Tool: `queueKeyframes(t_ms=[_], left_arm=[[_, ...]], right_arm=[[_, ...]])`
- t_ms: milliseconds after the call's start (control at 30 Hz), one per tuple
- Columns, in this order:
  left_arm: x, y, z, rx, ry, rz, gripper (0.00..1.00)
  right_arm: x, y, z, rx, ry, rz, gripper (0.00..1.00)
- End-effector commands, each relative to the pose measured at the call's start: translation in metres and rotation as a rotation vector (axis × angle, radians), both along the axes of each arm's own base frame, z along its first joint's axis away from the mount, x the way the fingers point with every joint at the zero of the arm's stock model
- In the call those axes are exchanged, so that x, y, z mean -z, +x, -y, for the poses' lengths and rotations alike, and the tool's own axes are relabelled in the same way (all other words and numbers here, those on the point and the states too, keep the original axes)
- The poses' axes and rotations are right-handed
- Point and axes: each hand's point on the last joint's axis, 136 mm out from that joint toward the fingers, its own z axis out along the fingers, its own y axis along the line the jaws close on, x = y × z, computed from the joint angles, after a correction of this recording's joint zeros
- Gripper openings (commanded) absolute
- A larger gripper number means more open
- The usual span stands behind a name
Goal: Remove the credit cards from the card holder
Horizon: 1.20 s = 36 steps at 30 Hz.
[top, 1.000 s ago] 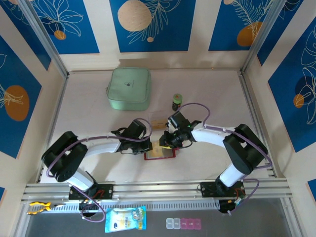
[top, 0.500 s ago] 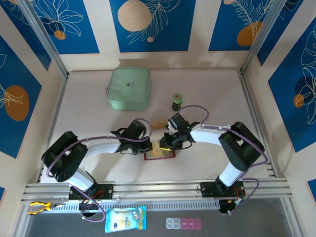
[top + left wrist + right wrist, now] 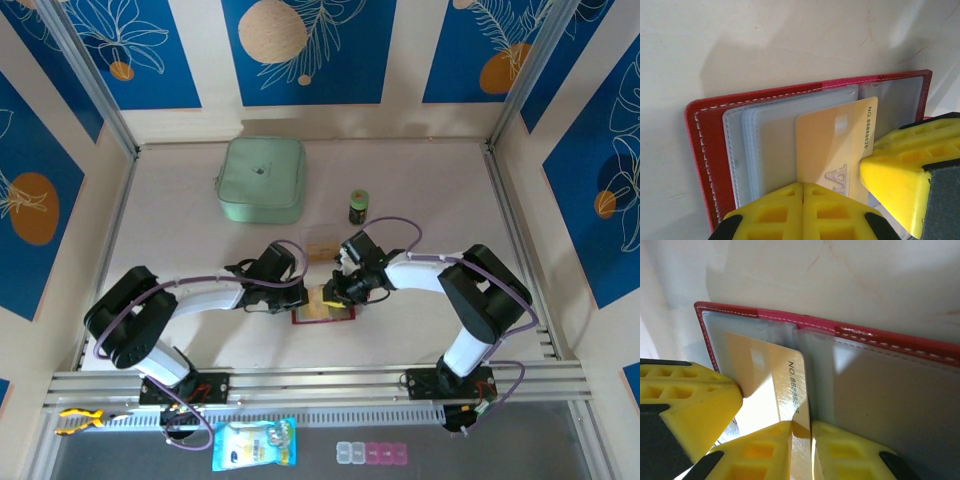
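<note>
Pale tabletop (image 3: 420, 190); blue leaf-patterned walls (image 3: 310, 50)

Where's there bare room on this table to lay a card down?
Widest bare stretch of table: right of the small jar, toward the right rail. Also left of the mint-green case. Crowded mid-table: left tool and right tool on the card holder, right closing on its credit card, a loose card just beyond.

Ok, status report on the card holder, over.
Left gripper shut, pressing on card holder. Right gripper closing on orange credit card, skewed across the clear pockets. Nothing blocking.
</note>
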Motion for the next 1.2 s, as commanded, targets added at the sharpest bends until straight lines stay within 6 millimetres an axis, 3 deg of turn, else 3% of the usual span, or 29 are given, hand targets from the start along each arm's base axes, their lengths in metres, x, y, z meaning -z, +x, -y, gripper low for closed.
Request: queueKeyframes(t_ms=[0, 333, 733, 1167], left_arm=[[0.021, -0.011, -0.016, 0.010, 0.087, -0.030, 0.00], [0.017, -0.011, -0.018, 0.001, 0.089, -0.019, 0.00], [0.012, -0.009, -0.020, -0.010, 0.088, -0.005, 0.00], [0.003, -0.012, -0.016, -0.014, 0.040, -0.003, 0.00]], right_arm=[[-0.003, -0.006, -0.005, -0.011, 0.057, -0.034, 0.18], [-0.005, -0.005, -0.001, 0.009, 0.063, -0.024, 0.10], [-0.008, -0.006, 0.028, 0.043, 0.009, 0.000, 0.08], [-0.030, -0.001, 0.041, -0.016, -0.109, 0.069, 0.08]])
